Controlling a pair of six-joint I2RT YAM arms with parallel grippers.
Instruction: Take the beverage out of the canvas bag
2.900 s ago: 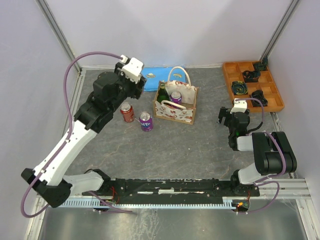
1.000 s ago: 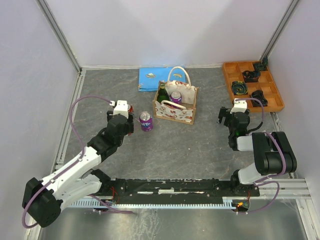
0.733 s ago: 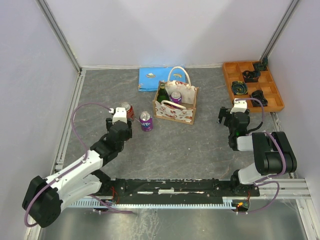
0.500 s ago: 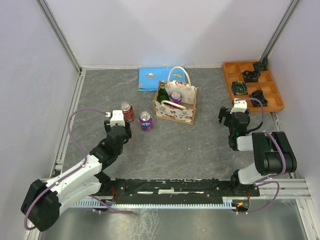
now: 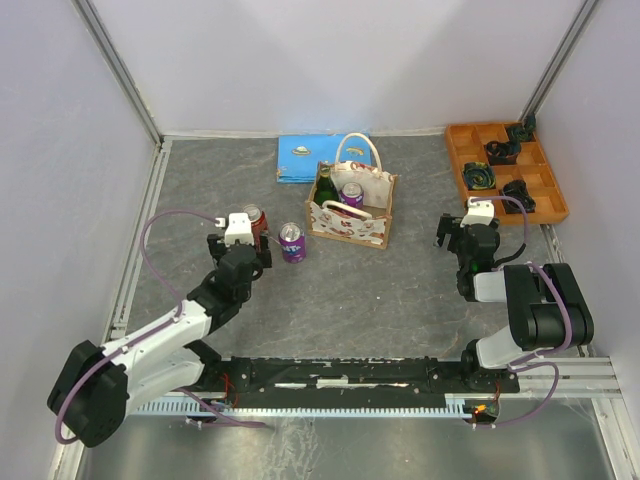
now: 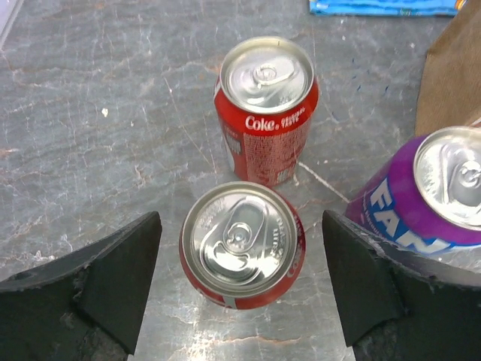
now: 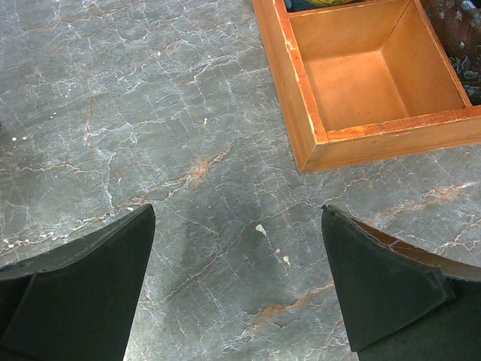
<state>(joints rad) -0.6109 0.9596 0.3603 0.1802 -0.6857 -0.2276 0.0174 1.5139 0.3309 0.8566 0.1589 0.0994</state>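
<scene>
I saw the small beige canvas bag point(image 5: 346, 225) standing mid-table, a green glass bottle point(image 5: 324, 187) and a purple drink can point(image 5: 352, 194) upright inside. My left gripper point(image 6: 240, 259) was spread either side of a red soda can point(image 6: 242, 241); the right gripper point(image 7: 237, 278) gaped beside the orange wooden compartment tray point(image 7: 293, 86)

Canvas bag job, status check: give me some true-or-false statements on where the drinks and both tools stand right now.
The left tool is shut on a red can. False: it is open around the can, not touching it.
A second red can stands upright just beyond it. True.
The canvas bag is empty. False: a green bottle and a purple can are inside.
A second purple can stands outside the bag. True.
The right tool holds a can. False: it is open and empty.
</scene>
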